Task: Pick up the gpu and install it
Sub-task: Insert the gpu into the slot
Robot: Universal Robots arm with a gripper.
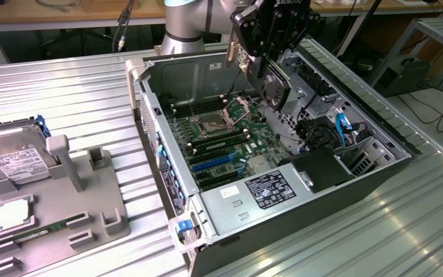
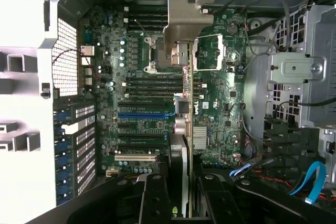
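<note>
Gripper (image 1: pixel 267 64) over the open computer case (image 1: pixel 160 144) had its jaws partly closed, clamped on the gpu (image 1: pixel 274 88), which hung upright in the air above the motherboard (image 1: pixel 221 138). In the wrist view the card ran edge-on over the board, silver bracket (image 2: pixel 184 19) leading, clear of the slots. A hard drive (image 1: pixel 14 158) lay on the grey holder (image 1: pixel 90 213), well apart from the case.

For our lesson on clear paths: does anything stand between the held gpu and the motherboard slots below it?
Nothing visible does. The gripper holds the gpu edge-down above the open case. The slots beneath lie bare, and the cables lie off to one side.
</note>
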